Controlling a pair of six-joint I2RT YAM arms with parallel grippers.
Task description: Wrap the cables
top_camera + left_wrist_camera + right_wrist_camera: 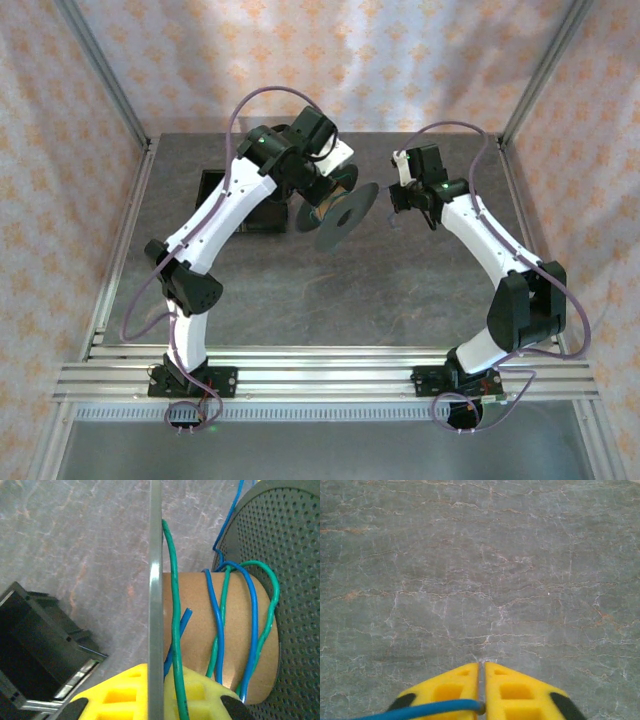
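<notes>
My left gripper (157, 670) is shut on the thin grey flange (156, 580) of the spool (340, 215), one yellow finger on each side, holding it above the table. On the spool's brown cardboard core (197, 612), the green cable (174, 605) and the blue cable (252, 615) lie in loose turns. A short blue end pokes out by the flange. To the right of the spool, my right gripper (481, 667) has its yellow fingers almost together. The end of the blue cable (430, 709) sits in the narrow slit between them.
A black open box (225, 195) sits on the grey marbled table behind my left arm, seen also as the black box (35, 645) in the left wrist view. The spool's perforated far flange (295, 580) faces right. Metal posts and patterned walls enclose the table.
</notes>
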